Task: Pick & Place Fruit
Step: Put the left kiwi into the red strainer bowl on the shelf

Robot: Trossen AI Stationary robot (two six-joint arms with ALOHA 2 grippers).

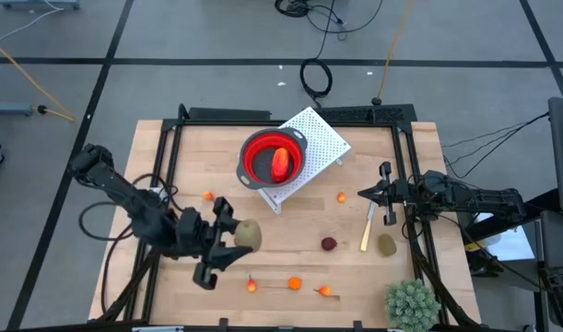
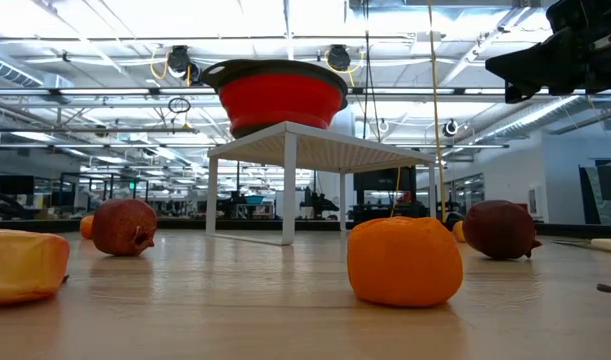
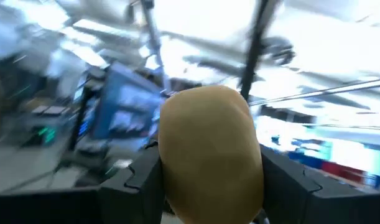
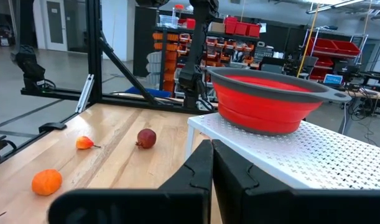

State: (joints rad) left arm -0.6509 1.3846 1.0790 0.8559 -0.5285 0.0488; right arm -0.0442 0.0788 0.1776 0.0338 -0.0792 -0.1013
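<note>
My left gripper [image 1: 233, 242] is clamped on an olive-brown oval fruit [image 1: 248, 235], lifted above the tabletop's near-left area — in the left wrist view the oval [image 3: 209, 149] fills the gap between my fingers [image 3: 143, 186], pinched across its short axis. It looks like a light hollow toy, smooth and rounded, so I judge it could squirt out if the squeeze drifts off its middle; holding at the widest belt is right.

My right gripper [image 1: 381, 194] waits over the tabletop's right side, fingers [image 4: 199, 171] pressed together, holding nothing.

Target seems to be the red bowl [image 1: 273, 159] on the white perforated stand [image 1: 318, 138] near the far edge's middle; one longer red-orange piece [image 1: 281, 163] already lies in it.

Fruit left on the tabletop:
- second olive-brown oval [image 1: 386, 244] near the right edge, just beside the pale yellow stick [image 1: 367, 229]
- dark red ball [image 1: 329, 243] near the middle — round, will likely roll if nudged, so I'd take it straight down across the centre
- tiny orange ones: [image 1: 295, 283], [image 1: 252, 285] and [image 1: 323, 290] along the near edge, [image 1: 209, 195] left of the stand, [image 1: 342, 196] right of it — small, needing a narrow opening and a low grasp.

The spiky green plant ball [image 1: 411, 304] sits at the near-right corner, not fruit.
</note>
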